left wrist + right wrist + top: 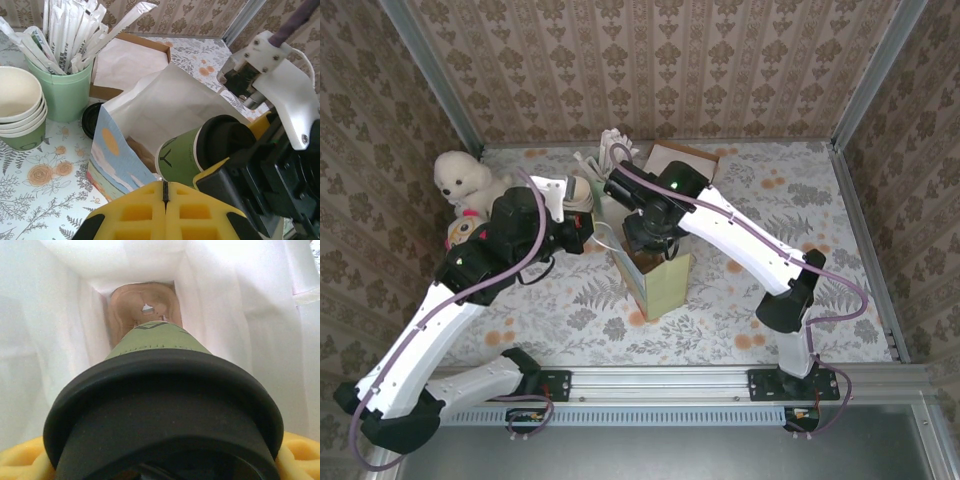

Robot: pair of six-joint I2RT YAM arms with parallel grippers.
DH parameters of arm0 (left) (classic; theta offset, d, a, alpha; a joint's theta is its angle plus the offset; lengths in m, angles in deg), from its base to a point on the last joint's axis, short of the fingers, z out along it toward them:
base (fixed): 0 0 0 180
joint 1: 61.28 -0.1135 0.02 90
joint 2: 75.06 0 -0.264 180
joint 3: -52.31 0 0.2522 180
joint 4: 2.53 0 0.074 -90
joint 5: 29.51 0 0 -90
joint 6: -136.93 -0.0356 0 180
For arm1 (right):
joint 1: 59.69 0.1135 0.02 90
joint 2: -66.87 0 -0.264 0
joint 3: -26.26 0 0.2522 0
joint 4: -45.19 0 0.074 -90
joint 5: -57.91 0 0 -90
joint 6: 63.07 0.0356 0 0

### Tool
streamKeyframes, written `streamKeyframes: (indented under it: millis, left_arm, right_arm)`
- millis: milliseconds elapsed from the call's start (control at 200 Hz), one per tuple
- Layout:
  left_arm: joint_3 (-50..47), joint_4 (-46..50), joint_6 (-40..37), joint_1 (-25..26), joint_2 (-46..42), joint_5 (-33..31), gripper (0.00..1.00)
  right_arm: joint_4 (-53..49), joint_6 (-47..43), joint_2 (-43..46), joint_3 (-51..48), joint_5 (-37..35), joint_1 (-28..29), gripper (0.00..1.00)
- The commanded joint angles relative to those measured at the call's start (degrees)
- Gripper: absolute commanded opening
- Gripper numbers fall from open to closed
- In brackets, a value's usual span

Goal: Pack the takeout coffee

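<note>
We caught the right gripper with its jaws clamped on the takeout coffee, tilted at the paper bag mouth. The left gripper had its jaws together by the bag's rim. We figured lowering and letting go was all that's left.

Overhead; both wrist views near cup
</note>
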Motion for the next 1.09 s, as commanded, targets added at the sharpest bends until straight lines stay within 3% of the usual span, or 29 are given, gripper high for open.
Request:
streamKeyframes:
  millis: [0,175,335,425,475,545,610,895,1090]
  left_arm:
    - [-0.6,-3.1,-1.1,-0.4,-0.4,3.8,0.0]
    - [-0.1,-4.1,-1.5,-0.4,0.7,6.2,0.04]
    - [2.6,-1.6,-3.9,-1.8,1.9,10.2,0.16]
    - [5.3,2.8,-5.7,-6.6,2.2,11.7,0.42]
    - [6.9,5.4,-7.0,-11.1,3.1,13.1,0.61]
    - [9.5,9.0,-11.2,-16.2,5.7,14.5,0.73]
    - [12.1,11.0,-17.6,-17.2,9.3,13.9,0.8]
    - [25.0,15.4,-36.2,-17.7,32.3,18.2,0.8]
    - [32.1,18.1,-44.1,-17.8,40.4,26.4,0.8]
  right_arm:
    - [-2.5,-1.6,0.3,-0.2,1.7,-0.2,0.6]
    - [-3.1,-1.2,-1.9,-0.2,3.3,0.0,0.6]
    - [-6.7,-3.4,-3.0,0.0,3.9,0.0,0.6]
    - [-8.3,-4.6,-2.9,0.0,4.1,-0.1,0.6]
    - [-8.9,-5.3,-2.8,0.1,5.2,-0.2,0.6]
    - [-9.5,-6.1,-2.7,0.1,5.9,-0.2,0.59]
    - [-10.3,-6.6,-2.7,0.1,5.9,-0.2,0.59]
    - [-10.1,-7.8,-1.7,-0.4,6.5,-0.2,0.59]
    - [-9.5,-8.7,-0.7,-2.0,6.9,-0.2,0.58]
